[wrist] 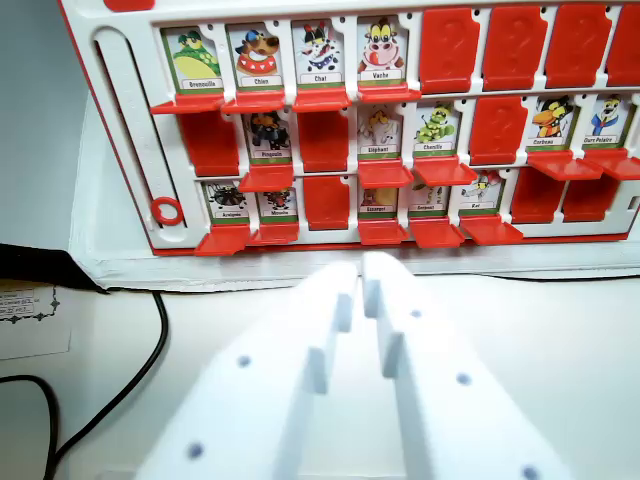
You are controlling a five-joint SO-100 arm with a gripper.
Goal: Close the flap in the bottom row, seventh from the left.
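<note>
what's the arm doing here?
The white gripper hangs just in front of a red-and-white flap board, touching nothing. Its fingers look nearly together and hold nothing. The board has three rows of animal cards; some flaps hang open showing pictures, others show only a plain red panel. In the bottom row, the slots at the wrist view's right show plain red. Which flap it is heading for is not clear yet.

Red-and-white game board, red flaps with colourful cartoon animal cards on white frames. White gripper at six o'clock, dotted with grey screws; black cable at eight o'clock on a white table.
</note>
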